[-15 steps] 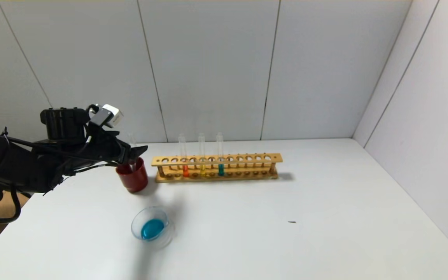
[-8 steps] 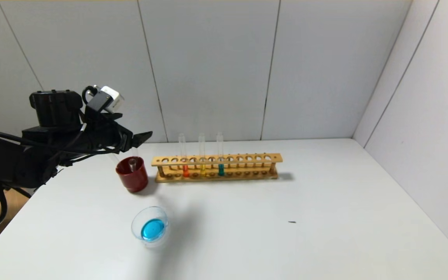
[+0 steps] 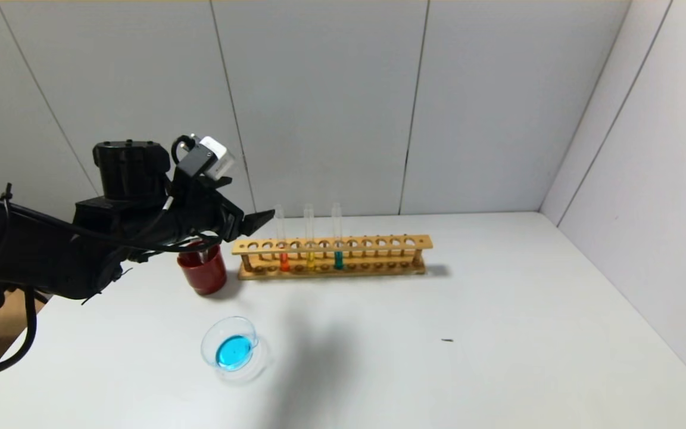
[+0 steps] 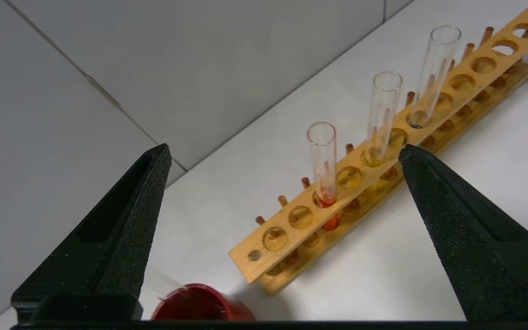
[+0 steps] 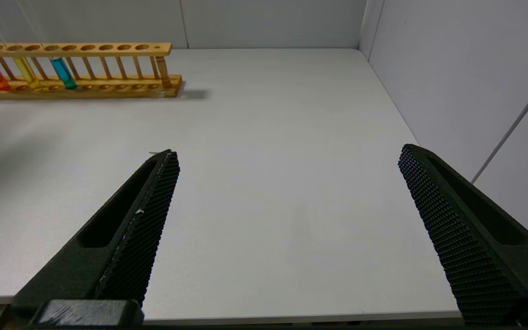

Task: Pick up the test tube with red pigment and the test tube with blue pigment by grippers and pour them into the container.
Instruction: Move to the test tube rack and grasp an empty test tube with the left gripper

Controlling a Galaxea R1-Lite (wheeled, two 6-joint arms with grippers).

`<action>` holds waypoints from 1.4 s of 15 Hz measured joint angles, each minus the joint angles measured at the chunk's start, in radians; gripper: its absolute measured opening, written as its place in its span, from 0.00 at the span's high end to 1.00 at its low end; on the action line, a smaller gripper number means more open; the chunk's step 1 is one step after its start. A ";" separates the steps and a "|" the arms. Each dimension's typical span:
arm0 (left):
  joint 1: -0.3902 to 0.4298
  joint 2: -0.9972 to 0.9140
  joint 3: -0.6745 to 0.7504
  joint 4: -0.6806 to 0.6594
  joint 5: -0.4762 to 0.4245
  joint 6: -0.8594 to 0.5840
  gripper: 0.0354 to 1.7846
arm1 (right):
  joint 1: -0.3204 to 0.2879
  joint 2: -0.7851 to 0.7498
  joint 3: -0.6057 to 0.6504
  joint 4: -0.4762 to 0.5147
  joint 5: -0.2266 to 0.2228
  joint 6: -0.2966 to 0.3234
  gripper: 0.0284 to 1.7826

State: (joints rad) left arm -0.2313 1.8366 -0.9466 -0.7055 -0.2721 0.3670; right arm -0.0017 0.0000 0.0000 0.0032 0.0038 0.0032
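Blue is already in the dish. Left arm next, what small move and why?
Probably ease the left gripper forward until its open fingers straddle the test tube with red pigment. That tube stands upright in the wooden rack, not yet between the fingers, and the container holds only blue liquid. The right gripper hangs open, away from the rack.

Left hand [image 4: 282,153] spread, path to red tube [image 4: 322,160] open; yellow tube [image 4: 381,114] just beside.
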 joint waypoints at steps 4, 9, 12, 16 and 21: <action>-0.031 0.031 0.031 -0.034 0.004 -0.007 0.02 | 0.000 0.000 0.000 0.000 0.000 0.000 0.02; -0.045 0.109 0.073 -0.221 0.005 -0.026 0.02 | 0.000 0.000 0.000 0.000 0.000 0.000 0.02; -0.051 0.160 0.056 -0.246 0.007 -0.072 0.02 | 0.000 0.000 0.000 0.000 0.000 0.000 0.02; -0.053 0.222 0.007 -0.249 0.009 -0.114 0.02 | 0.000 0.000 0.000 0.000 0.000 0.000 0.02; -0.051 0.275 -0.041 -0.249 0.013 -0.142 0.02 | 0.000 0.000 0.000 0.000 0.000 0.000 0.02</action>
State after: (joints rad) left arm -0.2823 2.1115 -0.9874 -0.9543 -0.2591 0.2251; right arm -0.0017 0.0000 0.0000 0.0032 0.0038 0.0032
